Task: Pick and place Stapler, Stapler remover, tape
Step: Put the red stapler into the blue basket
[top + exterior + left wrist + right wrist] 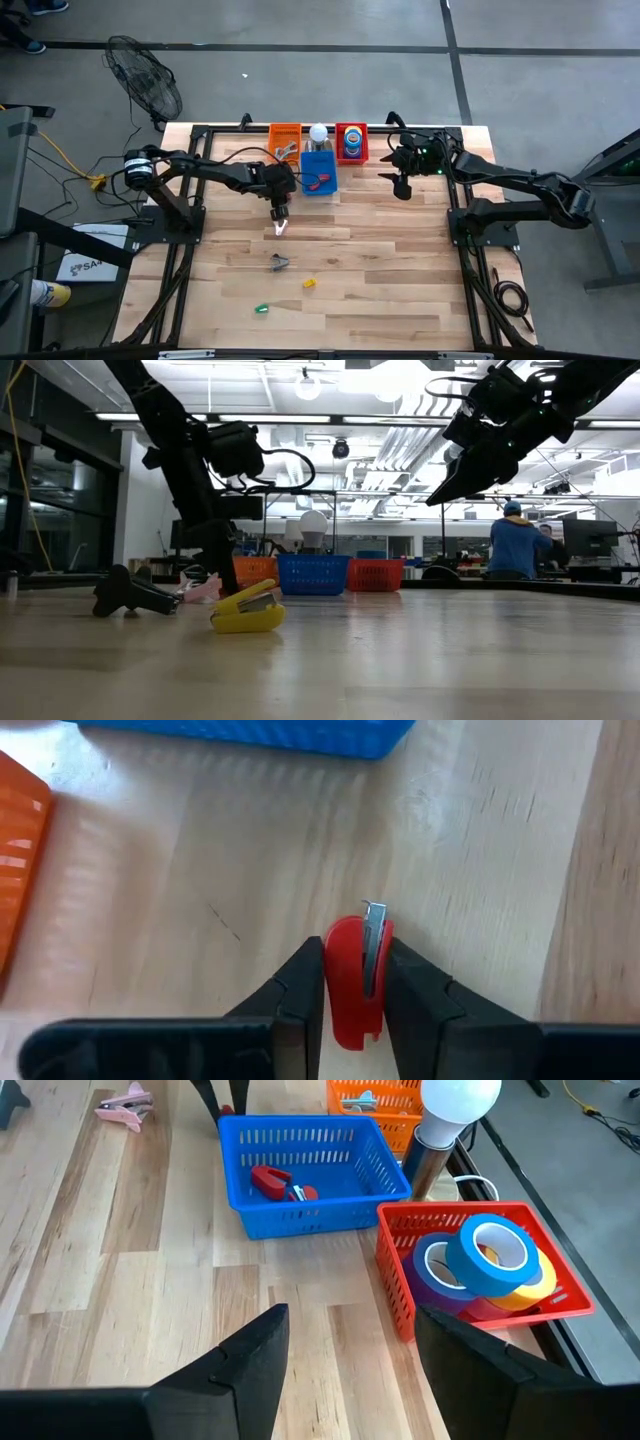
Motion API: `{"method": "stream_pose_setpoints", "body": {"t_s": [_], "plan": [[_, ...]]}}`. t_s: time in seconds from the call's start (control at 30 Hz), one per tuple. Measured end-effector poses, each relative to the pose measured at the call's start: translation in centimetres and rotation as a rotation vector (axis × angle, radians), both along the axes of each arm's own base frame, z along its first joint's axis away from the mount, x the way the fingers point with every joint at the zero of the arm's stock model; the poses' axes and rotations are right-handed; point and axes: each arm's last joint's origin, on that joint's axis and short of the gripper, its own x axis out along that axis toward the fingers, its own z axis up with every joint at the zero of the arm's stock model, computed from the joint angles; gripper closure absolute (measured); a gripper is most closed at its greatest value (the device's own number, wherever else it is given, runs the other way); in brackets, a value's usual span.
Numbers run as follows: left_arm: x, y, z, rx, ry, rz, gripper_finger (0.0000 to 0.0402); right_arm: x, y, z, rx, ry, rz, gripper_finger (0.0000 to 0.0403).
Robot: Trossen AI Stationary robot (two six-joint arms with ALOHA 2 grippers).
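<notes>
A small pink-red stapler (pixel 352 982) with a metal strip lies on the wooden table, left of the blue basket (pixel 318 172). It also shows in the low view (pixel 203 589). My left gripper (pixel 354 1005) is shut on it. A dark stapler remover (pixel 279 262) and a yellow stapler (pixel 309 283) lie nearer the front edge. Tape rolls (pixel 490 1252) sit in the red basket (pixel 400 1270). My right gripper (pixel 350 1350) hangs open above the table beside that basket, holding nothing. My left gripper pinches the stapler's two long sides (pixel 336 970) between its two fingers. The fingers slant down from above and lie along the stapler, whose metal tip (pixel 375 910) sticks out past them. The stapler appears to rest on the table.
The orange basket (pixel 285 140), the blue basket holding red staplers (pixel 272 1180) and the red basket stand in a row at the far edge, with a white lamp bulb (pixel 318 130) between them. A small green thing (pixel 261 309) lies near the front. People stand in the room beyond.
</notes>
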Motion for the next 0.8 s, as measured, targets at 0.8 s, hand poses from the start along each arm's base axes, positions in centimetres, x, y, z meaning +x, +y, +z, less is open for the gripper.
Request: {"method": "stream_pose_setpoints", "body": {"t_s": [0.8], "plan": [[4.5, 1.7, 8.2, 0.209, -0.190, -0.057, 0.0325, 0.0, 0.0, 0.0, -0.007, 0.002, 0.005, 0.0195]]}}
